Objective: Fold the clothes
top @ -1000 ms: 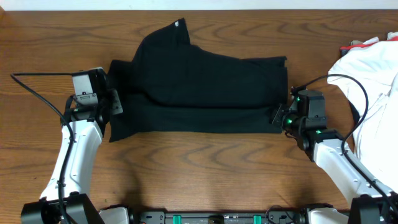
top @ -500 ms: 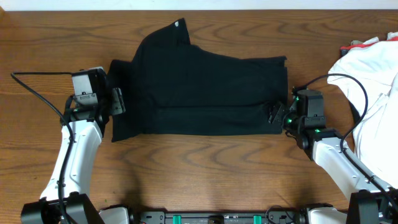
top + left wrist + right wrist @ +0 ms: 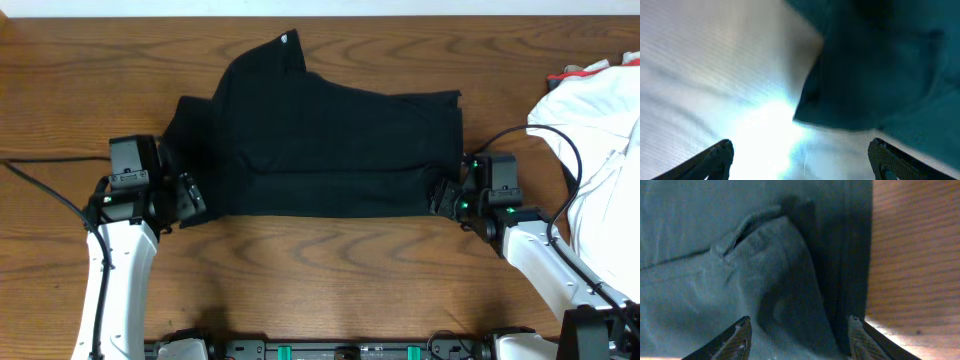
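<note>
The clothes, one black shirt (image 3: 330,130), lie flat across the middle of the table, a sleeve at the back and the front strip doubled over. My left gripper (image 3: 188,197) stands open just off the shirt's front left corner. In the left wrist view the shirt's corner (image 3: 865,75) hangs ahead of the open left gripper (image 3: 800,160), with only bright table between the fingers (image 3: 715,157). My right gripper (image 3: 440,197) is open at the front right corner. In the right wrist view the right gripper (image 3: 799,340) straddles a raised fold of the shirt (image 3: 775,280) without pinching it.
A heap of white cloth (image 3: 600,130) covers the table's right end, close behind the right arm. A black cable (image 3: 50,185) trails left from the left arm. Bare wooden table (image 3: 320,280) runs along the front.
Both grippers have opened and let go of the shirt's front edge, which now lies on the table. The left arm has drawn back toward the front; the right has shifted slightly.
</note>
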